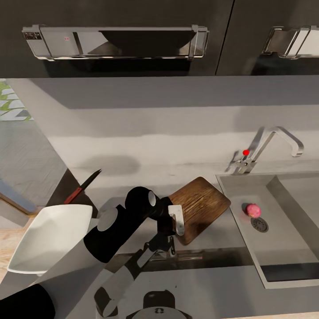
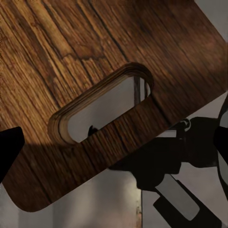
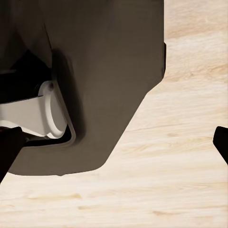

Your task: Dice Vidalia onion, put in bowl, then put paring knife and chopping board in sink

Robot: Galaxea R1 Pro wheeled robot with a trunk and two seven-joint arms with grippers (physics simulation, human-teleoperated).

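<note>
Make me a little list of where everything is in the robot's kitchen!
onion: pink, in the sink, beside the drain
chopping board: on the countertop, left of the sink
left gripper: over the board's near end
paring knife: on the countertop, behind the bowl
bowl: white, empty, far left
tap: behind the sink

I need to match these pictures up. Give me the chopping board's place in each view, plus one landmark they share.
Head view: chopping board at centre, on the grey countertop, left of the sink.
Left wrist view: it lies close below the camera, slot handle hole at mid-picture.
Right wrist view: wooden floor and dark robot body.
Shared landmark: the board's slot end, under the left gripper.
</note>
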